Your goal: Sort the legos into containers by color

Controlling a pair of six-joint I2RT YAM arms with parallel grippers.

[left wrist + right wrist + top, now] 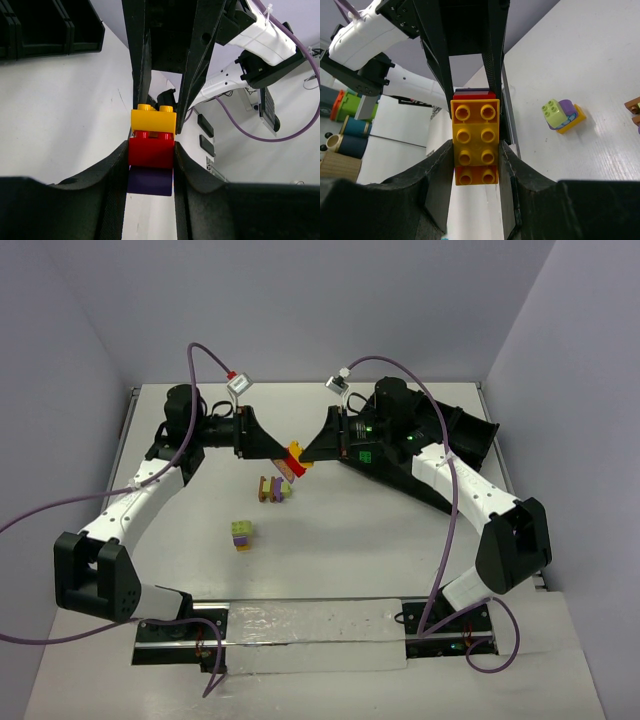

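Lying on the white table (350, 540) left of centre are two mixed clusters that have not been sorted. One has a yellow-green brick over purple and yellow (241, 534). The other, just beyond it, is a purple, orange and yellow-green cluster (273, 489) on its side.

Above them, the left gripper (150, 147) comes in from the left. Its fingers are drawn in against both flanks of the red brick (150, 156), the middle layer of a small stack held in the air clear of the table. A purple brick (149, 181) clings to the side of the red one away from the yellow and is gripped by nobody.

From the right, the right gripper (476, 147) is clamped narrowly on the yellow brick (475, 125), the layer next to the red. The two arms meet nose to nose on one stack, each taking a different colour. This looks meant for prying: with each layer braced by its own jaws, the studs can be pulled apart, which one gripper alone could not do.

Farther right, the black divided tray (472, 430) sits at the far corner, partly hidden under the right arm. None of these bricks is in it. The stack probably has to be split before any single colour can go into a compartment.
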